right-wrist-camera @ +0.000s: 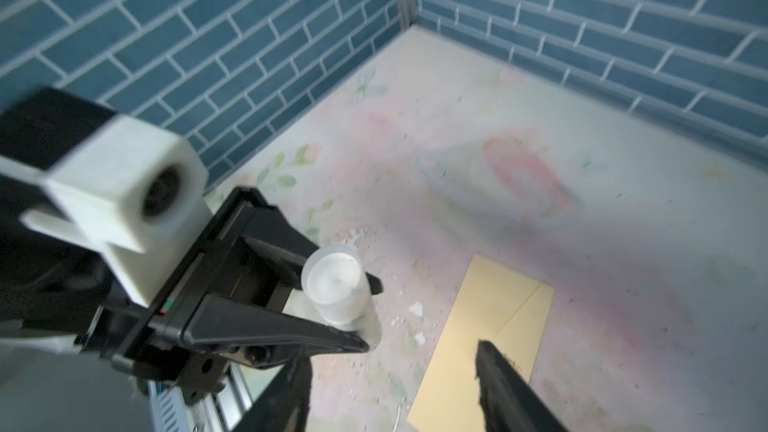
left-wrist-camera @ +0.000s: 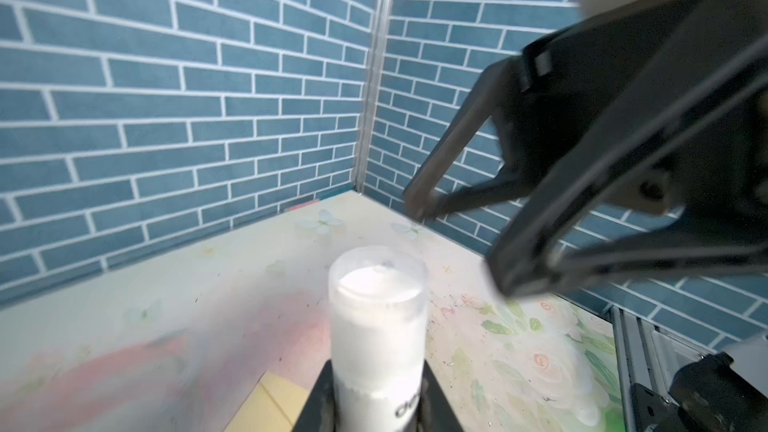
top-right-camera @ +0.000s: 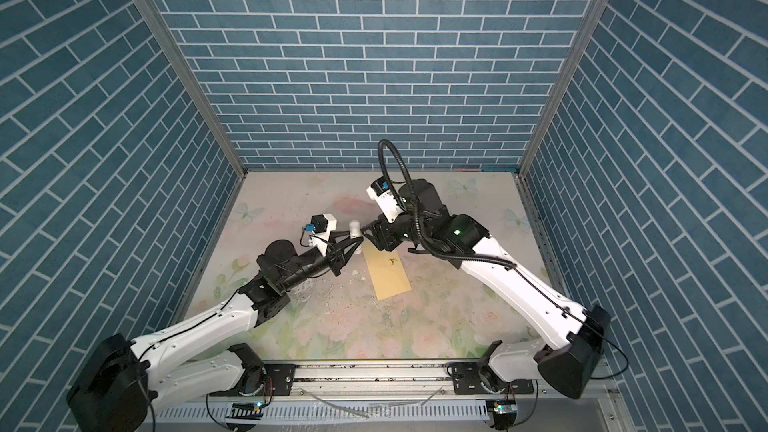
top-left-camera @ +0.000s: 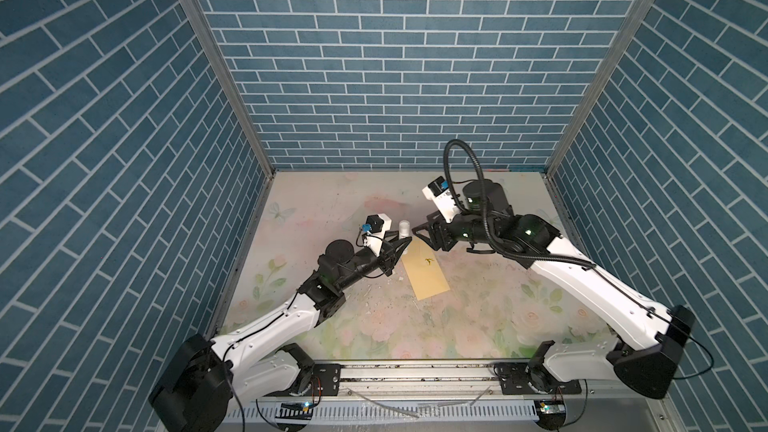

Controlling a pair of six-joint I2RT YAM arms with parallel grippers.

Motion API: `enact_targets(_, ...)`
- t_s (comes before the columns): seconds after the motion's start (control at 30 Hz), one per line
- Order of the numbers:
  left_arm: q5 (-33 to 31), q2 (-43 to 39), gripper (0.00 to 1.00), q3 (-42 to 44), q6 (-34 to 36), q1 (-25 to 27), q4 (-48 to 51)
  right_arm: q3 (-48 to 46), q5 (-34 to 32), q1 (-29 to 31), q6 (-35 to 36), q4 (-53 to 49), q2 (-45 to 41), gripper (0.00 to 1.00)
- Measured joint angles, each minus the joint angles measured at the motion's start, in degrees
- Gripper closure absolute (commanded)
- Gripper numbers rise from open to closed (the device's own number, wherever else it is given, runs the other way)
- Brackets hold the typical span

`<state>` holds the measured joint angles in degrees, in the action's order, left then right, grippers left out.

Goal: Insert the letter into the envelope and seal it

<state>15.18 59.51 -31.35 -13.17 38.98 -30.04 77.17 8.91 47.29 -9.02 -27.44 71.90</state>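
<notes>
The yellow-tan envelope [top-left-camera: 426,270] lies flat near the middle of the floral table [top-left-camera: 332,209], a small dark squiggle on its upper face. At its far end, the left gripper [right-wrist-camera: 365,313] pinches a capped white glue stick [right-wrist-camera: 336,284] between its fingers, clear of the paper. The right gripper [right-wrist-camera: 390,359] hangs just beside it above the envelope's far end, jaws spread and empty.

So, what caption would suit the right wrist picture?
Left gripper holds a capped glue stick near the envelope; right gripper open nearby.
</notes>
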Motion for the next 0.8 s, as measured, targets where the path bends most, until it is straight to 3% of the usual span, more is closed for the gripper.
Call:
enact_targets(0.17,-8.1,-2.0,1.0,-6.1,-7.7,0.0,18.8,-9.5,-9.6,-0.6,-0.3,6.3,-9.5,0.18)
enact_targets(0.37,-15.4,1.7,1.0,-13.4,-17.6,0.0,37.2,-17.9,-15.6,-3.4,-2.2,8.7,-13.6,0.16)
enact_targets(0.8,-19.6,21.7,1.0,-16.3,-29.1,0.0,49.5,-22.8,-16.0,-9.3,-6.7,9.5,-15.6,0.16)
